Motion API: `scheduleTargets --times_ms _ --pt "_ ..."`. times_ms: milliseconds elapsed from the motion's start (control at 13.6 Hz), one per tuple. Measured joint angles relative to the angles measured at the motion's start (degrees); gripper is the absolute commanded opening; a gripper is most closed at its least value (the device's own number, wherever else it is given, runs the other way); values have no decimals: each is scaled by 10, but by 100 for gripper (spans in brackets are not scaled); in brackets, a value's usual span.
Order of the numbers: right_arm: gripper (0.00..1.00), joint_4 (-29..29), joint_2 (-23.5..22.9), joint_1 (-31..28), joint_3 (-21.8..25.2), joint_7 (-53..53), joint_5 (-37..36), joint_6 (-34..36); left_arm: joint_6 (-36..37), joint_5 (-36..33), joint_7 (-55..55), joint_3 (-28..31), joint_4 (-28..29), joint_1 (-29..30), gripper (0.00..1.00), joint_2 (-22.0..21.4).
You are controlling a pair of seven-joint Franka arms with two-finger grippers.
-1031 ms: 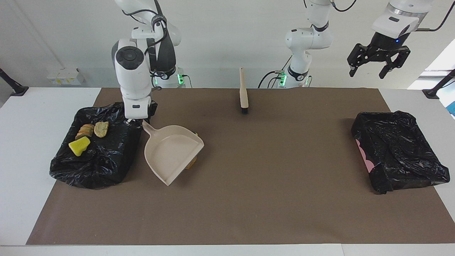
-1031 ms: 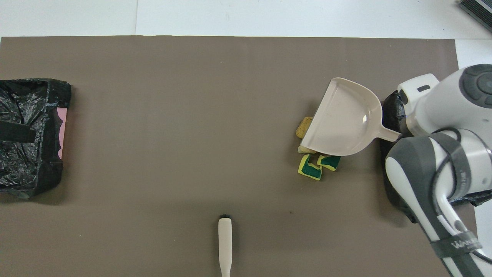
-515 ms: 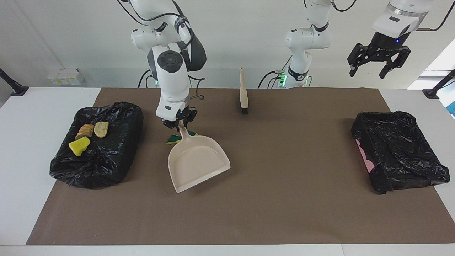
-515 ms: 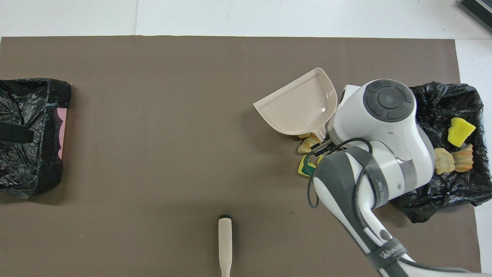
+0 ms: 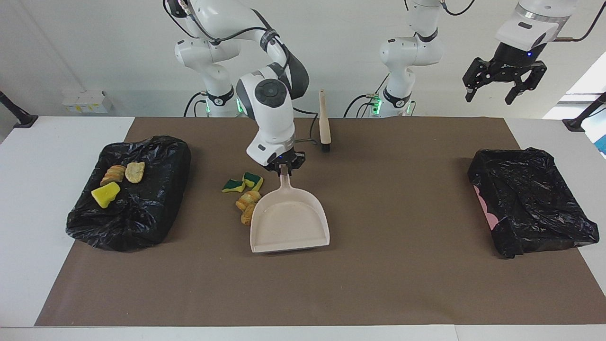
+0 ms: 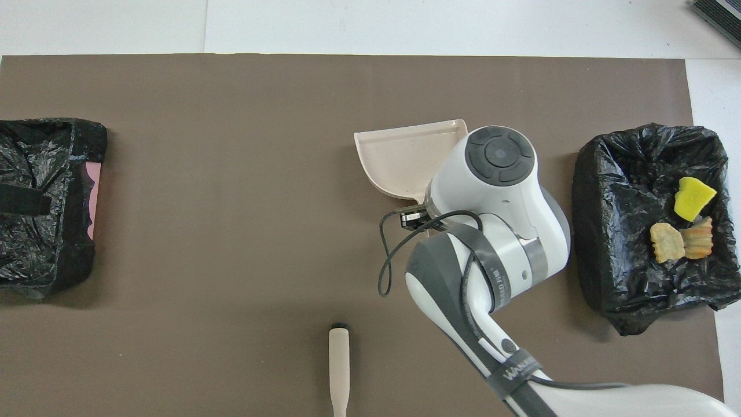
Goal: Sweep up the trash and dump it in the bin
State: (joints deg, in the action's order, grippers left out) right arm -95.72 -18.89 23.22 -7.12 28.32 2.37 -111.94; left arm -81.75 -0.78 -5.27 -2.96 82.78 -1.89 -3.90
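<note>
My right gripper (image 5: 283, 166) is shut on the handle of the beige dustpan (image 5: 289, 222) (image 6: 399, 155), whose mouth points away from the robots, low at the mat. Beside the pan, toward the right arm's end, lies loose trash: two green-backed yellow sponge pieces (image 5: 233, 185) (image 5: 253, 180) and tan chunks (image 5: 246, 202). The overhead view hides these under my right arm. The black-lined bin (image 5: 137, 222) (image 6: 613, 243) at the right arm's end holds a yellow sponge (image 5: 105, 194) (image 6: 693, 197) and two tan chunks (image 5: 135, 171) (image 6: 666, 242). My left gripper (image 5: 503, 85) hangs open, high over the left arm's end.
A beige brush (image 5: 324, 124) (image 6: 339, 364) lies on the brown mat close to the robots, near the middle. A second black-lined bin (image 5: 530, 203) (image 6: 46, 231) sits at the left arm's end. White table (image 5: 28, 199) borders the mat.
My right arm swung the dustpan away from the bin toward the table's middle and turned its mouth away from the robots. The loose scraps now show beside it. The left arm stayed still.
</note>
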Motion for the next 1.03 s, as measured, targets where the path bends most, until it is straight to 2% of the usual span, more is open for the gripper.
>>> scheduleTargets --times_ms 294,368,442,736,1031 --pt "0 117 -112 58 1 87 0 -6 4 0 0 0 2 0 100 -2" --pt "69 131 -129 62 1 91 0 -9 4 0 0 0 3 0 100 -2" --pt "100 139 -138 63 1 91 0 -9 4 0 0 0 4 0 100 -2" --pt "100 148 -134 56 4 91 0 2 4 0 0 0 5 0 100 -2" --pt "100 144 -89 42 3 91 1 85 -11 0 0 -9 12 -2 100 0"
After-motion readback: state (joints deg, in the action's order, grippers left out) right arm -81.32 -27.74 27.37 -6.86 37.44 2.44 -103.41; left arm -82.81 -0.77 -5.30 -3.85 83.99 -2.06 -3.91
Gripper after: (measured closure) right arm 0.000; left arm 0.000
